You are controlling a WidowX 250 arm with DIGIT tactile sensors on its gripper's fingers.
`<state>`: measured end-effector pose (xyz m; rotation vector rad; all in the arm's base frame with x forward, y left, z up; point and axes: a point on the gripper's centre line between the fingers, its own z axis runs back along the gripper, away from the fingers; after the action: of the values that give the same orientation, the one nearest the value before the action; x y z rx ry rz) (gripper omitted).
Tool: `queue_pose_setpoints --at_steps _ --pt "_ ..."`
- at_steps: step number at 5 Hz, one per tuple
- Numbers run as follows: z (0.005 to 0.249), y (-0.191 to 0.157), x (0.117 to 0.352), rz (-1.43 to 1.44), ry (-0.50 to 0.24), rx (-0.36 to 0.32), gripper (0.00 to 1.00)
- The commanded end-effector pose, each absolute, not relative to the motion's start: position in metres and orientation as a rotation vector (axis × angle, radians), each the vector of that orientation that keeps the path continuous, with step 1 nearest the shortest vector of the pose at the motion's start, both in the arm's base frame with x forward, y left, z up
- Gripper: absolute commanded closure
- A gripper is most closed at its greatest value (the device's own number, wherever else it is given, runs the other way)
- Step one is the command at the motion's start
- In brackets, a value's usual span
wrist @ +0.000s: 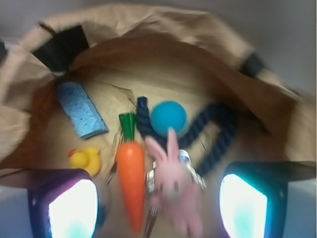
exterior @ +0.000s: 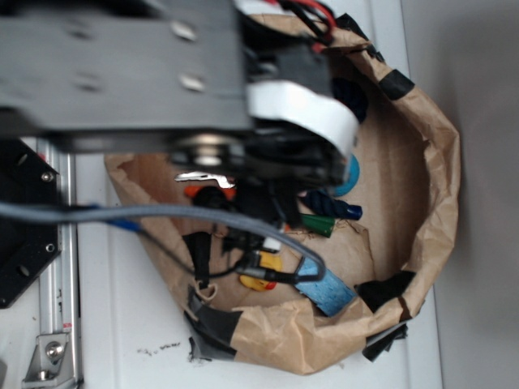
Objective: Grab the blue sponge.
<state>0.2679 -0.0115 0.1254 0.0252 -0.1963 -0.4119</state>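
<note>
Sponge (wrist: 81, 110): light blue, speckled. Ball (wrist: 168, 118): teal-blue. Rope (wrist: 218, 130): dark navy. Carrot (wrist: 131, 171): orange body, green top. Duck (wrist: 86, 159): yellow. Rabbit (wrist: 173, 183): pink. Paper bag (wrist: 148, 29): brown with black tape patches.

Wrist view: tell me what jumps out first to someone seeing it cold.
The bright orange plastic carrot with its green top lies at centre, beside a pink plush bunny. Behind them a round teal-blue ball sits against a dark navy rope. The light-blue porous sponge lies far left above a small yellow duck, all inside a crumpled brown paper bag.
</note>
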Motion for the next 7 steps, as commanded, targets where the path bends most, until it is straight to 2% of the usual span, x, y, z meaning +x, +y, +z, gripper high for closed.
queue_pose_setpoints --at_steps 1,2,3,4,5,6,7 --pt "0.098 -0.025 0.289 -0.794 -0.259 0.002 0.00" --pt "0.086 -0.053 0.291 -0.854 -0.250 0.013 0.00" --pt "0.080 -0.077 0.287 -0.871 -0.246 -0.016 0.00" --pt "0.066 -0.092 0.289 -0.802 -0.221 0.030 0.00" --pt "0.046 -0.098 0.292 -0.800 -0.210 0.048 0.00" --pt "0.030 -0.102 0.289 -0.824 -0.200 -0.024 0.00" --pt "0.035 -0.099 0.278 -0.837 -0.221 -0.157 0.00"
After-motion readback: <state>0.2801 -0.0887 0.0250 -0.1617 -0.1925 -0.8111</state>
